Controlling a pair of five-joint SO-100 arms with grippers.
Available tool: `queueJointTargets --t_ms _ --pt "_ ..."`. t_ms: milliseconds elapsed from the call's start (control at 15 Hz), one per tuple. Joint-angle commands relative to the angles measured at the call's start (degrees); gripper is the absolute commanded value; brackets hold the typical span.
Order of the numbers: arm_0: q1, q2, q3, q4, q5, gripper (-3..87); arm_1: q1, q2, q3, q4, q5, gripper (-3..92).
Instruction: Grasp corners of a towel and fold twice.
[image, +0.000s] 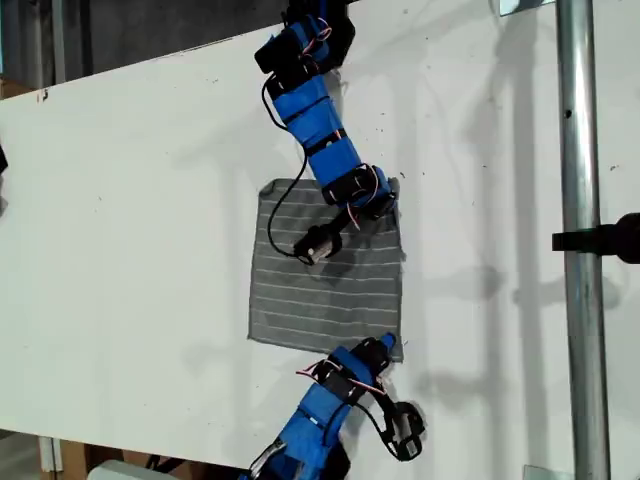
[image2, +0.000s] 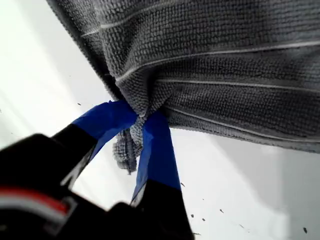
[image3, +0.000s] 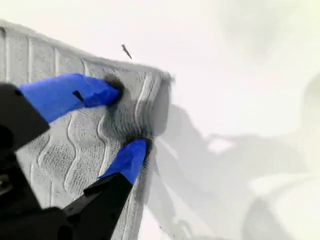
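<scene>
My first gripper (image2: 141, 118) is shut tight on one frayed corner (image2: 126, 150) of the grey, pale-striped square towel (image2: 225, 60). The tip is bunched between the blue jaws, and the cloth rises from them clear of the white table (image2: 40, 85). My second gripper (image3: 126, 120) is not there yet: its jaws stand part open astride another corner (image3: 159, 97), tips pressed onto the flat fabric, which ripples between them but is not yet pinched. So close that one fully before you raise anything, and take enough cloth that the tip sticks out behind the jaws, as it does on the first. In the exterior view the towel lies spread in the middle of the table, with an arm at each of its two corners on that view's right; I cannot tell which arm is which there. Once both grips hold, I judge the fold will go best if you lift both corners together to the same height. Carry them level across to the edge on the exterior view's left, keeping the held edge taut so it lands square.
</scene>
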Motion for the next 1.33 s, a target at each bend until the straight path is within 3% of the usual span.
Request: queueJointTargets --t_ms 0,200,400,600,867,1067,1267 --pt "1.7 0.8 1.8 -0.7 0.7 -3.0 0.5 2.6 0.1 0.1 -0.3 -0.2" --pt "1.5 13.5 2.5 0.2 5.8 -3.0 -0.1 9.0 0.1 0.1 -1.3 -0.2" --pt "6.7 31.4 8.4 -8.2 13.7 -3.0 -6.3 13.0 -3.9 -0.3 -2.4 -0.2" --pt "9.6 36.8 9.1 -5.4 13.2 -3.0 -13.9 7.5 -14.4 -1.3 -2.3 -0.2" --pt "-5.4 44.5 17.1 -2.9 12.7 -3.0 -4.0 12.5 -9.6 9.1 -1.7 -0.2" --pt "-24.0 51.0 20.7 1.6 24.3 -3.0 9.7 20.1 4.8 10.2 -6.9 -0.2" --pt "-43.3 51.8 20.0 1.2 38.1 -3.0 25.0 22.4 8.9 8.5 -19.5 -0.2"
